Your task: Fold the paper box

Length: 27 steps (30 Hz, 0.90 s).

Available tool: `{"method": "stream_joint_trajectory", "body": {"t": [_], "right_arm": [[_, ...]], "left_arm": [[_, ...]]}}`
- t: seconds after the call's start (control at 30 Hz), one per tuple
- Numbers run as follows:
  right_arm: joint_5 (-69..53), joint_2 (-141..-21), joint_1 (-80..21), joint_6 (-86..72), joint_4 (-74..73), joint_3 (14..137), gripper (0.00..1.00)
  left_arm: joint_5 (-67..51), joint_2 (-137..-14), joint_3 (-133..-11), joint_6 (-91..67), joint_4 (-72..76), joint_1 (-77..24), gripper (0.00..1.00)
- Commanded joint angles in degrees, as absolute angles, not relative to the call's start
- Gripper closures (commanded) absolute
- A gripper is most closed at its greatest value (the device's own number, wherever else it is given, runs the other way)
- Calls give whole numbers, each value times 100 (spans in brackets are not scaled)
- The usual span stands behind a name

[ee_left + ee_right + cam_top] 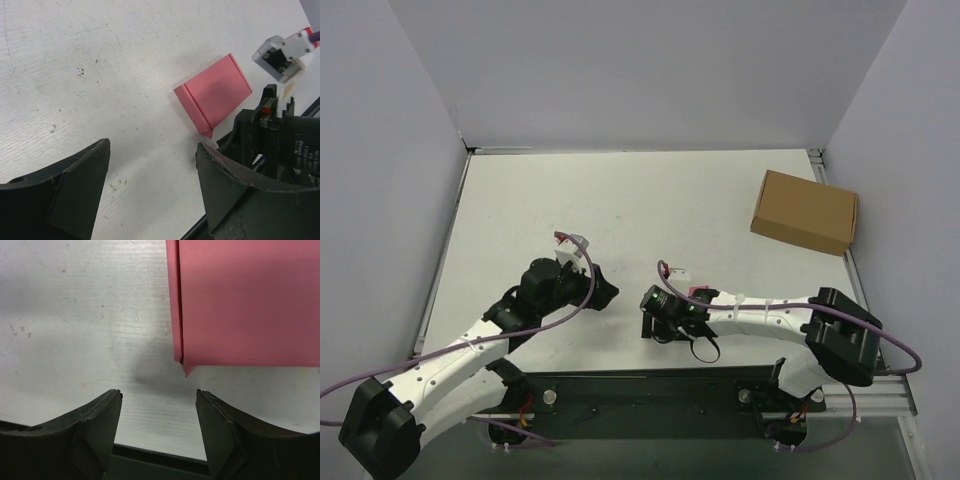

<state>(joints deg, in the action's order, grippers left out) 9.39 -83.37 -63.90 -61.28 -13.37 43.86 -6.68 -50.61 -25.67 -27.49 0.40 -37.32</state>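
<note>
The paper box (pixel 214 95) is a small pink-red folded card lying flat on the white table, with a small tab poking out at its near corner. My left gripper (pixel 152 150) is open well to the left of it and high above the table, with nothing between the fingers. In the right wrist view the paper box (pixel 245 300) fills the upper right, and my right gripper (pixel 158 395) is open just below its corner, not touching it. From above, the left gripper (pixel 605 290) and right gripper (pixel 660 318) face each other, and only a sliver of the paper box (pixel 700 291) shows behind the right wrist.
A larger brown cardboard box (pixel 805 212) sits at the back right of the table. The right arm's wrist and cabling (pixel 280 135) stand close beside the pink card. Grey walls enclose the table (pixel 620 200) on three sides.
</note>
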Motion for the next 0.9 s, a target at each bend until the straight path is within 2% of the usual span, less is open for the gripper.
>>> {"method": "stream_joint_trajectory", "body": {"t": [0.0, 0.2, 0.67, 0.83, 0.87], "right_arm": [[677, -8710, -6206, -6117, -1538, 4526, 38], [703, -8780, -5652, -5863, -1407, 4254, 40], [861, -9263, -2683, -4308, -958, 4772, 44], [695, -9326, -2382, -3649, -967, 5167, 44], [668, -9282, -2417, -3517, -1002, 5342, 41]], "left_arm": [[-914, -4896, -2962, -2698, -579, -3621, 21], [-984, -4720, -3471, -2532, -1133, -3437, 21], [-1195, -4623, -3990, -2040, -1784, -2831, 20], [-1274, -4658, -4069, -1907, -1890, -2584, 20], [-1301, -4658, -4069, -1890, -1890, -2488, 20]]}}
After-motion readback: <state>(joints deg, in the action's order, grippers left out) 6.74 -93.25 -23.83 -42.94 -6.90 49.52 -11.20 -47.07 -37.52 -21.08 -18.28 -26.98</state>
